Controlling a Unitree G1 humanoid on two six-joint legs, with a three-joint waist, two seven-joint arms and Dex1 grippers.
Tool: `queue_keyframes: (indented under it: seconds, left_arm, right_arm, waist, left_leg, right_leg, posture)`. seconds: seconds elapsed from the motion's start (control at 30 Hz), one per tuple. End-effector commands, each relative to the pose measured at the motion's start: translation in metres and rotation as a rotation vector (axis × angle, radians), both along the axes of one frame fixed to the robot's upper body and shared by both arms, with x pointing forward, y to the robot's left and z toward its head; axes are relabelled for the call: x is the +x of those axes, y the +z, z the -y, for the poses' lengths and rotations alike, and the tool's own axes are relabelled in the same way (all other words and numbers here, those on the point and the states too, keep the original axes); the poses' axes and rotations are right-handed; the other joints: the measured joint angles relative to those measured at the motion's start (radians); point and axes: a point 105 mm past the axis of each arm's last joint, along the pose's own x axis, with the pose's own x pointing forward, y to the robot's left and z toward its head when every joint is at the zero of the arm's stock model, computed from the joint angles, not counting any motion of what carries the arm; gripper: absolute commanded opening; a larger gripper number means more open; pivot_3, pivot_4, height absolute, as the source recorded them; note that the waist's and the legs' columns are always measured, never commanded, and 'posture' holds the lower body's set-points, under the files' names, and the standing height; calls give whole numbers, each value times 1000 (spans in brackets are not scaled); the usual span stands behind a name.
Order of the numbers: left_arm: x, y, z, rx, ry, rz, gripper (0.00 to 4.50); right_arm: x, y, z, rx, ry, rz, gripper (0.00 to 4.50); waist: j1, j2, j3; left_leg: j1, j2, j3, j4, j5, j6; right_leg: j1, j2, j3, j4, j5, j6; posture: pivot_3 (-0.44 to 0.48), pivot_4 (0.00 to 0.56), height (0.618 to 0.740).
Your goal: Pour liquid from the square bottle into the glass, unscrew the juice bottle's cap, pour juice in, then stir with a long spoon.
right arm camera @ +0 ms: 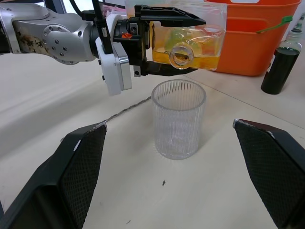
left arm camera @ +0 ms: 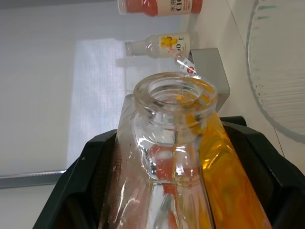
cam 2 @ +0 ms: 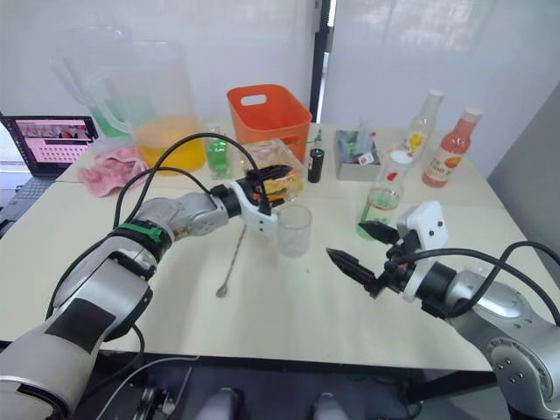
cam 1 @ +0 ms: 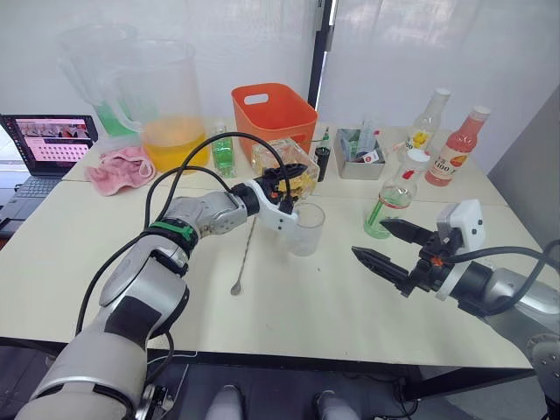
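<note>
Right wrist view: my left gripper point(right arm camera: 164, 43) clamps the slick, heavy, breakable square bottle point(right arm camera: 190, 40) by its flat sides, tipped over the glass point(right arm camera: 178, 119); my right gripper point(cam 1: 385, 245) gapes, holding nothing.

Left pincer point(cam 2: 273, 185) grips tilted square bottle point(cam 2: 282, 180) above glass point(cam 2: 294, 230).

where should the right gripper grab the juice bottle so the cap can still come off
Probably around the mid body of the juice bottle, below the red label, coming in from the robot's side with the right gripper, whose jaws are open. The bottle stands upright, and a low hold leaves the white cap free for unscrewing.
</note>
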Motion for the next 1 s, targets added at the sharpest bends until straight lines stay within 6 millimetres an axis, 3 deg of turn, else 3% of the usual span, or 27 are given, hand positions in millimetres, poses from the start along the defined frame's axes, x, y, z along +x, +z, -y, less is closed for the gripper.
queue_keyframes:
  seconds: [0.03,1.0]
  left_arm:
    - [-8,48,12,-74,-66,146,2803]
    - [-5,45,10,-3,-55,234,2803]
  right_arm:
    - [-6,8,-2,-2,15,51,4500]
    - [3,15,-1,21,-13,81,4500]
  waist:
    - [0,0,0]
    - [1,0,0]
  left_leg:
    - [0,0,0,0,0,0]
    - [0,0,0,1,0,0]
  right_leg:
    - [0,0,0,0,0,0]
    - [0,0,0,1,0,0]
  posture:
    - [0,150,703]
    - [0,150,703]
